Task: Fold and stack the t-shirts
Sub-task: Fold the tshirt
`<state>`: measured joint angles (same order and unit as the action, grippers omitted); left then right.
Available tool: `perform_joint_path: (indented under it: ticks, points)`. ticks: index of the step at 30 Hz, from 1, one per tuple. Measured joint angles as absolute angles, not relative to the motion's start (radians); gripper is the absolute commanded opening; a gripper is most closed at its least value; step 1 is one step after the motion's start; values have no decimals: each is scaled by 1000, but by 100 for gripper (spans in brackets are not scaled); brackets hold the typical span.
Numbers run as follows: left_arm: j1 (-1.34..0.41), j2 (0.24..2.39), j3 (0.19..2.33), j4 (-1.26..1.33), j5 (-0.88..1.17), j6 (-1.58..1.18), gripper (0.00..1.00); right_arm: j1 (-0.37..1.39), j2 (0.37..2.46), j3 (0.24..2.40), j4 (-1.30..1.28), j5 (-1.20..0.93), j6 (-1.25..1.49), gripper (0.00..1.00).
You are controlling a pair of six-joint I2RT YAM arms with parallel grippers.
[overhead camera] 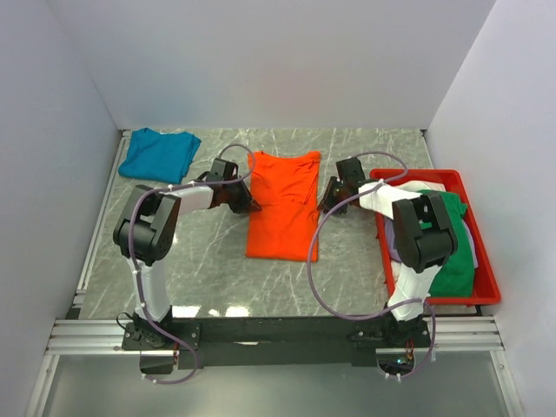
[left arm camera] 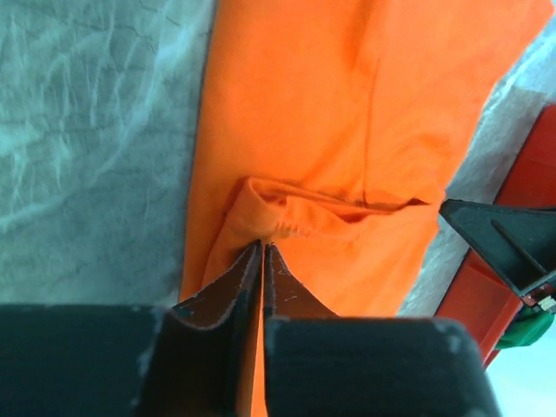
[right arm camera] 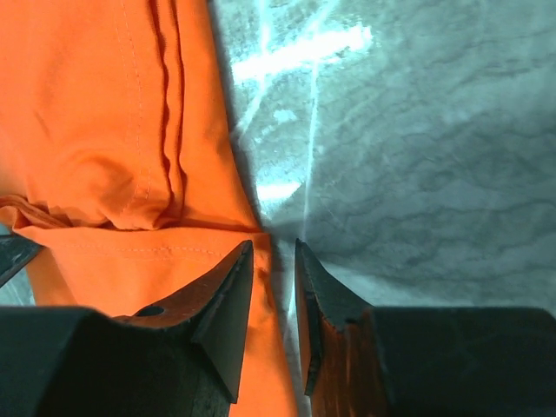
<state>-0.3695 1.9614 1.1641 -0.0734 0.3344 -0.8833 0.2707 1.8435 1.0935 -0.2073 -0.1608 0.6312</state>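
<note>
The bright orange t-shirt (overhead camera: 282, 204) lies folded lengthwise in the middle of the table. My left gripper (overhead camera: 249, 205) is at its left edge, shut on a bunched pinch of the orange cloth (left arm camera: 330, 113), with the jaws closed together (left arm camera: 263, 245). My right gripper (overhead camera: 327, 205) is at the shirt's right edge (right arm camera: 104, 130); its jaws (right arm camera: 274, 248) stand a little apart, straddling the cloth's edge on the table. A teal blue t-shirt (overhead camera: 158, 154) lies folded at the back left. White (overhead camera: 432, 187) and green (overhead camera: 456, 265) shirts lie in the red tray.
The red plastic tray (overhead camera: 488, 282) stands at the right edge of the marble table, beside the right arm; it also shows in the left wrist view (left arm camera: 530, 165). White walls enclose the table on the left, back and right.
</note>
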Motion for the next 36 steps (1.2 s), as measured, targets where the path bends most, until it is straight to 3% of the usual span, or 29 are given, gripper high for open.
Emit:
perform_joint_path:
  ticks: [10, 22, 27, 36]
  points:
    - [-361, 1723, 1143, -132, 315, -868, 34, 248, 1612, 1015, -222, -212, 632, 36]
    - [-358, 1393, 708, -125, 321, -850, 49, 419, 1234, 482, -141, -283, 736, 37]
    - [-359, 1346, 583, -101, 378, -851, 50, 519, 1219, 387, -52, -295, 834, 39]
    - [-369, 1339, 514, 3, 430, -853, 49, 524, 1163, 282, 113, -268, 963, 43]
